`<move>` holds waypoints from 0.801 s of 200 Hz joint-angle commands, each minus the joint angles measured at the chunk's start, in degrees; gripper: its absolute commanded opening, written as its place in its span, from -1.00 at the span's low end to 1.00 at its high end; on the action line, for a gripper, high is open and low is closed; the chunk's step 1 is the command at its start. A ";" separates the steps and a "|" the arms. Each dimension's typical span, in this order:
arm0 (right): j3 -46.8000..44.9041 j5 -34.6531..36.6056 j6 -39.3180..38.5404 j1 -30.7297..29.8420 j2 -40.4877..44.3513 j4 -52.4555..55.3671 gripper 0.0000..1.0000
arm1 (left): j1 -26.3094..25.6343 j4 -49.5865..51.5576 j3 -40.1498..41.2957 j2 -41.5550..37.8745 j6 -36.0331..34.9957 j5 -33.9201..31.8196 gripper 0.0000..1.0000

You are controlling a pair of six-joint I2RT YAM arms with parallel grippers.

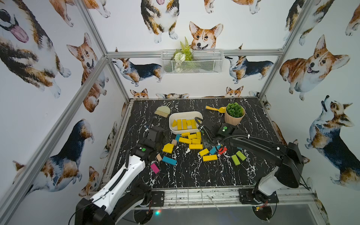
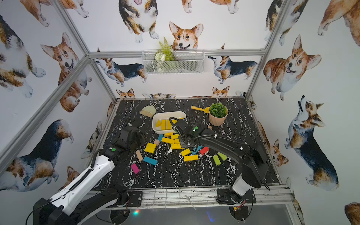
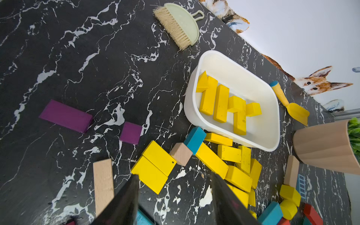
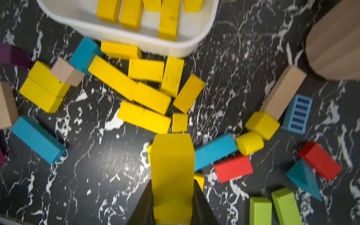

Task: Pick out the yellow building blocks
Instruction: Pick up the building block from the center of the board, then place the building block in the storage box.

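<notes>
1. While the right hand is clamped on a held yellow bar, the nearest loose bar lies on the black marbled table. It is at about five o'clock of the main pile, taking twelve o'clock as the far wall. Its long axis runs nine to three. Its neighbour just beyond runs eight to two.
2. The held yellow bar is gripped across its narrow width near one end. Its long axis is in line with the fingers and sticks out past their tips. It looks like painted wood, so it is probably stiff, light and smooth-faced. An end grip may let it pivot, and a hold at mid-length would be steadier.
3. At nine o'clock of the pile the left hand hovers with its jaws apart and empty. It is just short of a flat yellow pair lying side by side.
4. The main pile is several yellow bars touching one another. Most run nine to three, and one runs twelve to six. Packed this tightly, they leave little finger room, so the outer bars look easiest to take. At about four o'clock a short yellow cylinder touches a yellow cube. The cylinder is likely to roll.
5. Farthest, at the pile's twelve o'clock, a white tray sits right against it. It holds the sorted bars side by side, with long axes running twelve to six.
</notes>
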State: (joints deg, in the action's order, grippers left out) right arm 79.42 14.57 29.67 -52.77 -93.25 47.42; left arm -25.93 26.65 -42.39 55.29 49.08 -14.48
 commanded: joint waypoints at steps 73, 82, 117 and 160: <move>32.95 -4.75 -11.37 9.39 -29.31 2.23 -0.56 | 0.25 2.70 3.19 -6.41 -0.85 1.91 0.23; 35.12 -4.72 -11.37 9.85 -31.67 2.33 -0.56 | 0.19 2.70 3.67 -6.84 -0.78 2.08 0.23; 42.34 -5.98 -10.66 11.37 -39.79 2.94 -0.56 | 0.27 3.90 4.01 -7.12 -1.02 2.14 0.24; 45.65 -6.58 -10.78 11.54 -45.44 3.04 -0.45 | 0.34 5.90 3.46 -7.48 -1.30 0.99 0.24</move>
State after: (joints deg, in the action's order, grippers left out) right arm 123.83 8.73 19.29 -41.25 -137.05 48.99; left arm -25.78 30.85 -38.52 48.07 47.94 -12.56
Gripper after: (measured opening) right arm 0.263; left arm 0.617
